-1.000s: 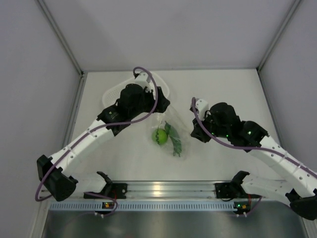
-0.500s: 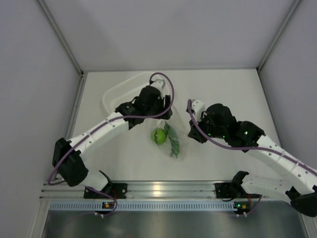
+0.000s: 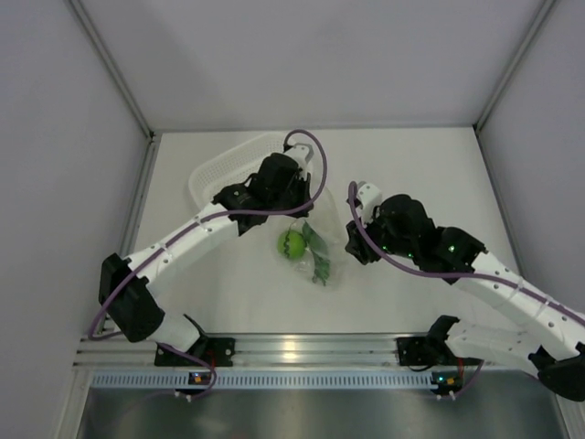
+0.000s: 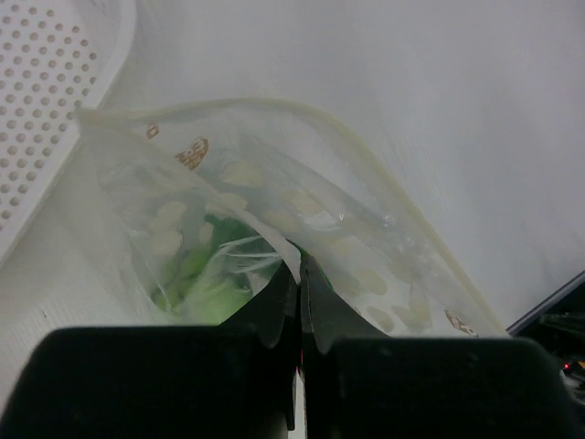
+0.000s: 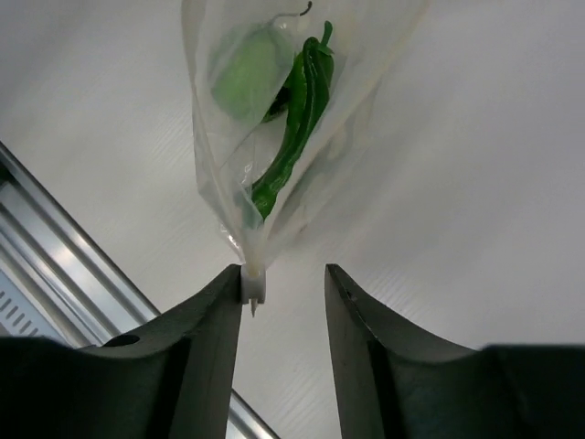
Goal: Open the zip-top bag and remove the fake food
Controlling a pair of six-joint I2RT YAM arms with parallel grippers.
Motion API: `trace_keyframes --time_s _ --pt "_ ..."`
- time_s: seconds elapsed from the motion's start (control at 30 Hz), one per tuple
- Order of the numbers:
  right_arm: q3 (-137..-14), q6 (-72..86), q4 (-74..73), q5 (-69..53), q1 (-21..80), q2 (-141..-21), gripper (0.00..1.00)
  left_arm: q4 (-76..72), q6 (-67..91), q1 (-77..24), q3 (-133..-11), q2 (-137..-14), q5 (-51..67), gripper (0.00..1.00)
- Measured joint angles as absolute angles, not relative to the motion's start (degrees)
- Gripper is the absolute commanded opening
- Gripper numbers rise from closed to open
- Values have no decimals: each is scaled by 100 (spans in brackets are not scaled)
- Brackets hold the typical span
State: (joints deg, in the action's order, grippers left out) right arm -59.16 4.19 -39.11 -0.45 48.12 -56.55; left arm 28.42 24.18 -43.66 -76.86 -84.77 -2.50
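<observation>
Left gripper (image 4: 300, 267) is now pinching the lip of the small transparent crinkly zip-top bag (image 4: 274, 174). Right gripper (image 5: 284, 276) is spreading off its edge; emptying still pending.

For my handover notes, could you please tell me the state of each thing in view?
zip-top bag: pinched near its mouth, contents inside.
fake food: inside the bag.
left gripper: shut on the bag's film.
right gripper: open, bag corner against one finger.
white basket: upright, beside the bag.
</observation>
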Motion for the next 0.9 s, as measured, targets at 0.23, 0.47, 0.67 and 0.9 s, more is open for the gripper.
trace_keyframes --time_s 0.23,0.47,0.67,0.9 --pt "-5948 923 -3719 152 4226 -5225 51 3105 1800 -4366 -8259 -8514 657 0" --pt "-6012 1527 -2985 -301 3131 -5653 54 3175 1723 -4366 -8578 -8722 880 0" --pt "-6012 1929 -2534 -766 3133 -6125 57 3192 1920 -4366 -8650 -8947 716 0" --pt "-6014 2224 -2296 -735 3199 -6012 63 3291 2410 -4392 -8781 -9032 36 0"
